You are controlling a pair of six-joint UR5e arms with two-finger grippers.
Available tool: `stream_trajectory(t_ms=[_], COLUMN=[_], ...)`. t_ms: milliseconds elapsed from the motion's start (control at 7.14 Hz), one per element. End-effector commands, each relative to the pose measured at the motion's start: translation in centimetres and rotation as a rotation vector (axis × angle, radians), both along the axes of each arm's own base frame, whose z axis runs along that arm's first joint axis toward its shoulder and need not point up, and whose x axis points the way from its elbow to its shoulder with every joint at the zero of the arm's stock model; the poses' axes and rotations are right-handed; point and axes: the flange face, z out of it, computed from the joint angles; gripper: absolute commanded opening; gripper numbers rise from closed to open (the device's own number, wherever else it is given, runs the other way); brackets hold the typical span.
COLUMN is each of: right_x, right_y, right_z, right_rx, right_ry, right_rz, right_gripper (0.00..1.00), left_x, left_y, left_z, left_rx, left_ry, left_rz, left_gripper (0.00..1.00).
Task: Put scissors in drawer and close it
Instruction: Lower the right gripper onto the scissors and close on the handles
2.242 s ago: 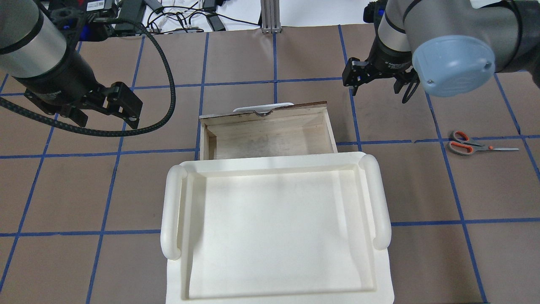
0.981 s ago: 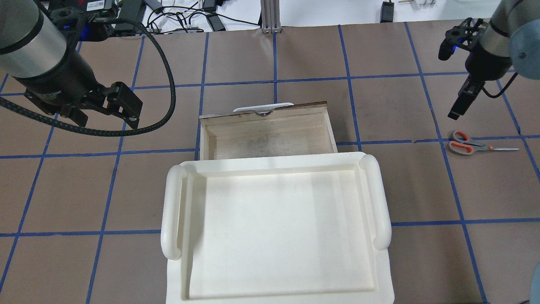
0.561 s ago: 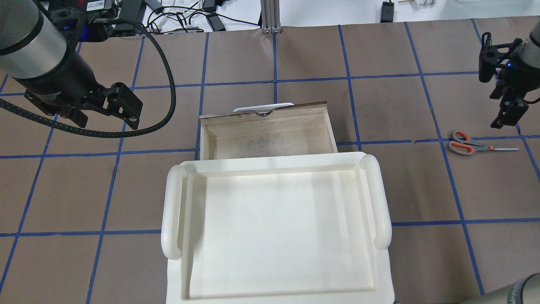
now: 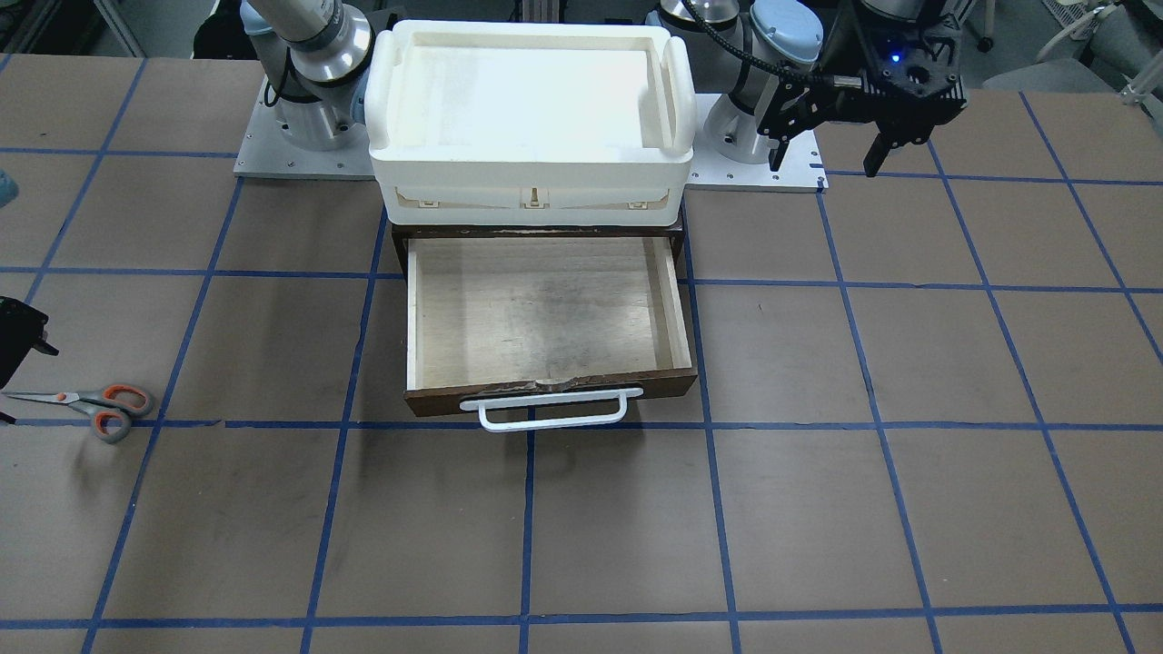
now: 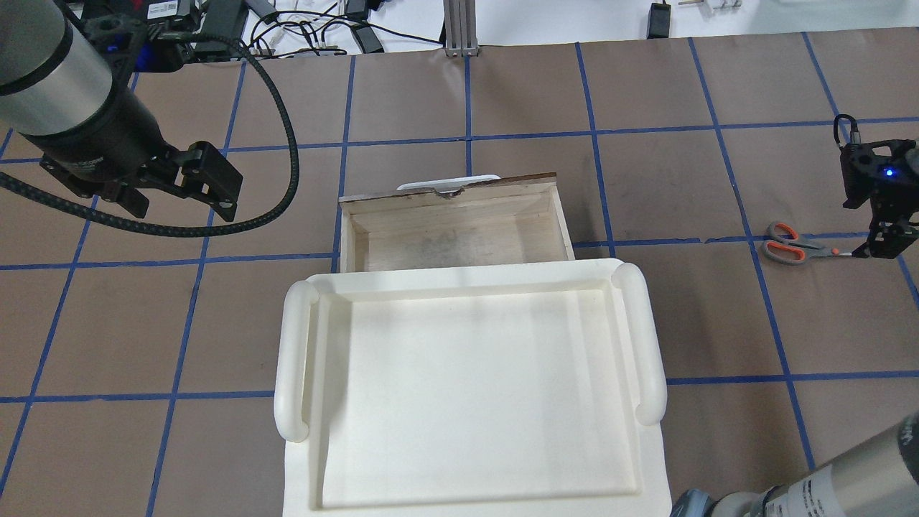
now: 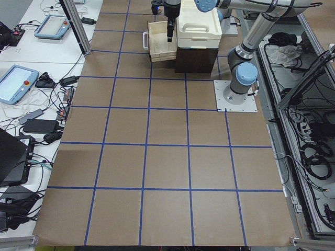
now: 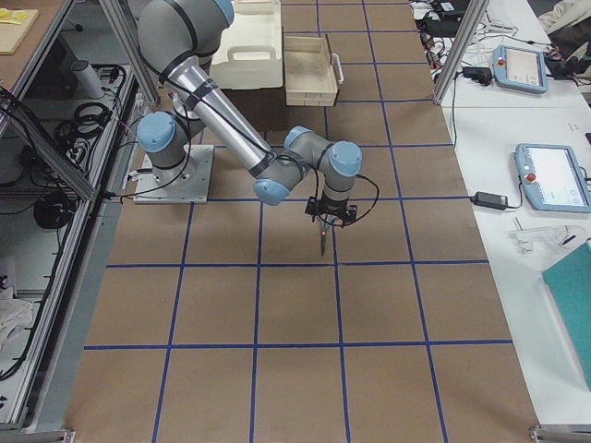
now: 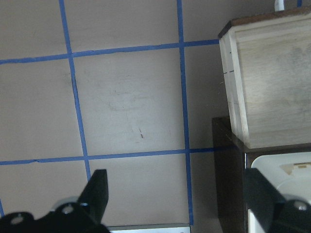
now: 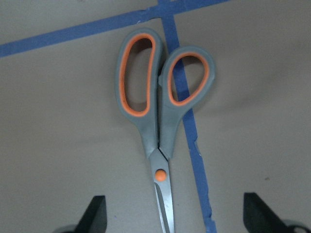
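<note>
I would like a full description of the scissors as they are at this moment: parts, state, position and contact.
The scissors are a small pair, shut, with two grey loop handles lined in orange, an orange pivot dot and thin metal blades. They lie flat on the brown table, one handle over a line of blue tape, well apart from the open drawer. The right gripper hangs open above the blades, one finger on each side; no contact shows.

Bright, even overhead light; soft shadows. Glare bleaches the white bin (image 4: 531, 177). The scissors (image 9: 155, 121) just ahead of the right gripper (image 9: 176, 213) look slightly soft, perhaps unfocused.
</note>
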Motion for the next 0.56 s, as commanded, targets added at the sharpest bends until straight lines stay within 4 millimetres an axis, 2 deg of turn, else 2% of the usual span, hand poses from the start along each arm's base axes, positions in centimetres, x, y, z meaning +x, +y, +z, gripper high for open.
stream_trajectory(t_ms=[0,140,280,420], right_x=[0.0,0.9,2.1,3.0], right_y=[0.3,0.5,1.2,1.3], right_z=[-1.0,-1.4,-3.0,-3.0], right_rx=[-0.009,-0.014,-0.008,-0.014], right_ry=[-0.010,-0.039,-0.094,-0.086], right_rz=[0.008,0.010,0.009,0.025], right_gripper=[1.00,1.00,1.00,1.00], left_x=[0.0,0.0,0.0,0.1], left_y=[0.0,0.0,0.0,0.0], left_z=[0.0,0.0,0.0,0.0], left_rx=[0.000,0.000,0.000,0.000], left_ry=[0.000,0.000,0.000,0.000], left_rz=[0.000,0.000,0.000,0.001], left_gripper=[1.00,1.00,1.00,1.00])
